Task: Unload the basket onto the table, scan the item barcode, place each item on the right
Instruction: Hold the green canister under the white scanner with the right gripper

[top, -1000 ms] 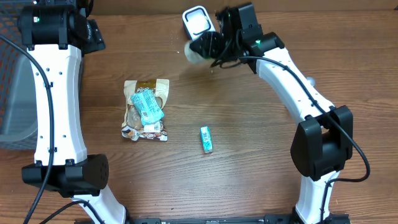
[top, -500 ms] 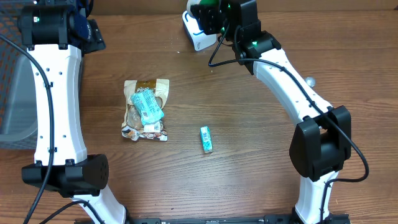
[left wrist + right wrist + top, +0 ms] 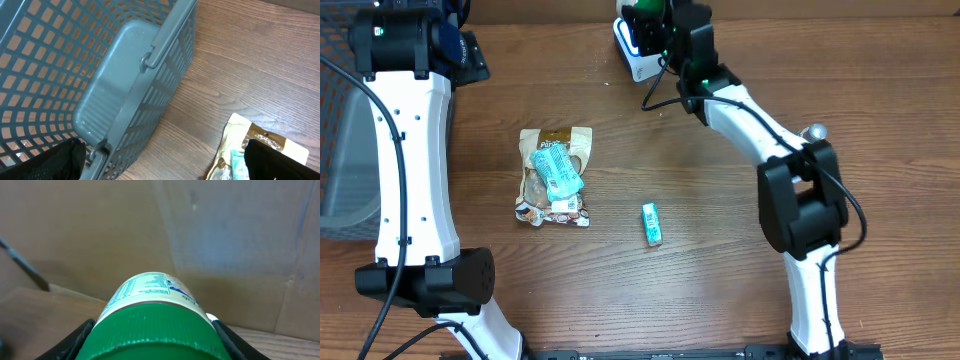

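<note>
From above, the right gripper reaches to the table's far edge, clamped on a green-lidded jar just over the white scanner. A snack bag and a small teal pack lie mid-table, well apart from it. The left wrist view shows the left gripper spread wide and holding nothing, above a grey basket beside the snack bag. The right wrist view shows dark fingers on either side of the jar's green lid, its printed label facing a cardboard wall.
</note>
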Robot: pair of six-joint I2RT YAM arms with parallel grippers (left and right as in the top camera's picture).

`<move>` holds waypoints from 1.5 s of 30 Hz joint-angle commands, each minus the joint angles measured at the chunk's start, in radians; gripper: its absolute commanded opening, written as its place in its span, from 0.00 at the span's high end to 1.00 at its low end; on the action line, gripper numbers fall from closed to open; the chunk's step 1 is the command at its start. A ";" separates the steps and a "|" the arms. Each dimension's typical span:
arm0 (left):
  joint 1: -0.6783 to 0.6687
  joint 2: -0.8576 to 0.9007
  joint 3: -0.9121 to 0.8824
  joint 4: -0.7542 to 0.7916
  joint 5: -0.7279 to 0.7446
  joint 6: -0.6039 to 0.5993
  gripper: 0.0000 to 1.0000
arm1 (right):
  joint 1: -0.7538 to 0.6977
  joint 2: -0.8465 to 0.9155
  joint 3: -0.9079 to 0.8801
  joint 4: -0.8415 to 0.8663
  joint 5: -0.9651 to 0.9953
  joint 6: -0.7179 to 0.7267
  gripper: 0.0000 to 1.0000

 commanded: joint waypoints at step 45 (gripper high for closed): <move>-0.001 -0.006 0.019 0.002 0.005 0.018 0.01 | -0.014 -0.259 0.025 -0.414 0.016 0.006 0.96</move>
